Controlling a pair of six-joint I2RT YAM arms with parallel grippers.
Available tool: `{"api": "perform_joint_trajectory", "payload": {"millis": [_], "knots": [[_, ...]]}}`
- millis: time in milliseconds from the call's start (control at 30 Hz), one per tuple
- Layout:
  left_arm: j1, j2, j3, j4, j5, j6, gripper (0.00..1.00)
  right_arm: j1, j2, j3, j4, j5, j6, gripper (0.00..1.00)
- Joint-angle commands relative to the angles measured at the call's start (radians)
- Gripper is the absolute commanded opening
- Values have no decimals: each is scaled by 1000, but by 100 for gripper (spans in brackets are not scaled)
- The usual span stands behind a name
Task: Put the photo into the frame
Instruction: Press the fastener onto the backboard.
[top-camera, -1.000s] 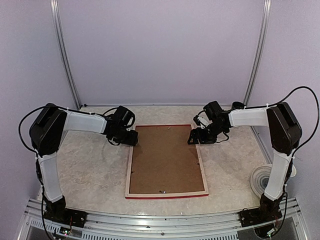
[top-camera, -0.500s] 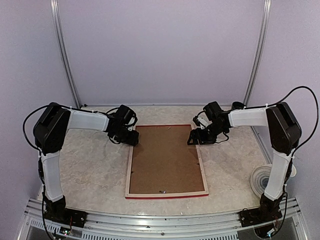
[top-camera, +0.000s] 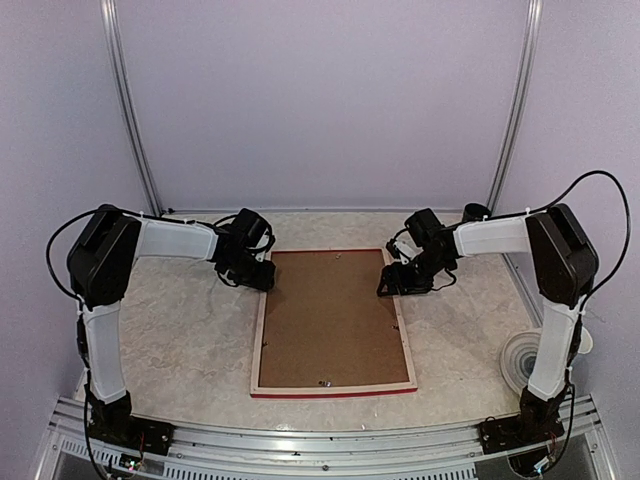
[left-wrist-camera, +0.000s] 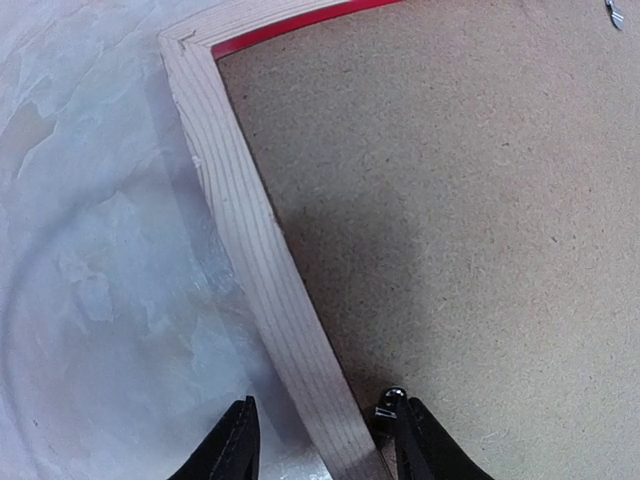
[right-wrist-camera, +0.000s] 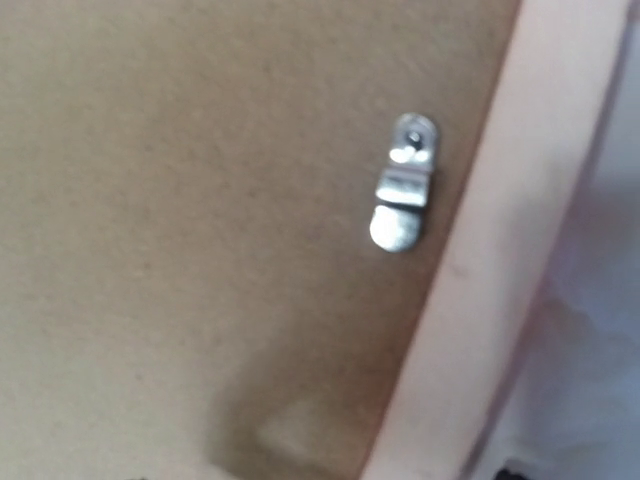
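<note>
Our left claw (left-wrist-camera: 328, 425), half-open, straddles the long left rail of the thin red wooden frame (left-wrist-camera: 240, 220); the right claw (top-camera: 391, 286) is fairly wide open.

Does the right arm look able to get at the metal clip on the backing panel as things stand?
Probably yes. The right claw hovers at the right rail of the frame, and the metal clip lies bare on the backing panel just ahead in its wrist view, nothing covering it.
</note>
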Motion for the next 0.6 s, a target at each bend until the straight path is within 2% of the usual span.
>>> {"api": "perform_joint_trajectory", "payload": {"millis": [0,333,567], "knots": [[8,21,23,-24,-7,14,44,5,19,-7,-27,31,-13,71],[7,18,13,-30,-4,12,29,16,42,3,-44,72,-24,60],[-3,15,11,-41,-9,8,19,20,46,14,-57,110,-30,57]]}}
